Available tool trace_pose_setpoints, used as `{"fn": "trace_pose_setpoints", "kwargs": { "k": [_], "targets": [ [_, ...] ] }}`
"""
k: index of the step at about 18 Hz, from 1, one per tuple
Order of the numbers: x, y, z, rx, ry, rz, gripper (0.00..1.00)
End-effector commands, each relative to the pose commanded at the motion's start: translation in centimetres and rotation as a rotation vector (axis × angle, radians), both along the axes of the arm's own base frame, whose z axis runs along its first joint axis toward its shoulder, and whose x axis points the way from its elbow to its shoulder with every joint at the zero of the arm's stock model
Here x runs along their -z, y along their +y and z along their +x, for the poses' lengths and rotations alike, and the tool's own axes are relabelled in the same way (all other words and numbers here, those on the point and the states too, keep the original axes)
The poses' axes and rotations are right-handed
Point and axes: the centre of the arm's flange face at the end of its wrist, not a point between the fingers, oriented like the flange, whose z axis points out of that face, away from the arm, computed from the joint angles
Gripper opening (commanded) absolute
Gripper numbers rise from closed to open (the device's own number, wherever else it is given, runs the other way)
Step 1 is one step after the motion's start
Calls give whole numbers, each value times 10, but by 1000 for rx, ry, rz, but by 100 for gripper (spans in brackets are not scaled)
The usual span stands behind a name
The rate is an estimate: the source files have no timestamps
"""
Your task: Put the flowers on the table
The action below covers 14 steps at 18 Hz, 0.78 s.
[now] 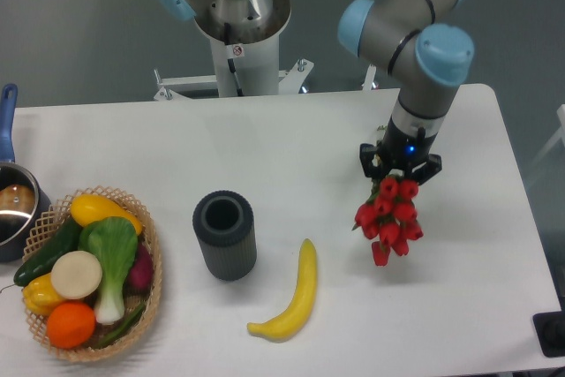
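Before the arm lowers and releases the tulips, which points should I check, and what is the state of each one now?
1. Tool holds the red tulips: ok, they hang from it.
2. Table under the tulips bare: ok, white surface only.
3. Banana out of the way: ok, it lies to the camera-left, apart.
4. Dark ribbed cylinder and wicker basket distant: ok.
5. Tulips touching the table already: cannot tell from this view.
6. Stems' position inside the tool: cannot tell, hidden.
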Motion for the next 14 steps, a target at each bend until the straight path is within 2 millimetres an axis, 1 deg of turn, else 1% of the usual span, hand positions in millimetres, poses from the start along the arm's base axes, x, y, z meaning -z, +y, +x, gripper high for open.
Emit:
{"fn": "trace_pose_setpoints", "kwargs": {
  "k": [2, 4, 5, 6, 7, 10, 12, 14],
  "targets": [
    [7, 6, 0, 8, 1, 0, 46],
    [8, 7, -1, 9, 5, 2, 46],
    [5, 8, -4, 11, 12, 6, 50],
    [0, 9, -5, 20, 26, 10, 78],
    [-7, 10, -8, 21, 45, 16, 100],
    [-30, 11, -14, 21, 90, 29, 100],
    [-38, 12, -18, 37, 129, 43, 100],
    [-42, 10, -24, 37, 169, 43, 100]
  ]
}}
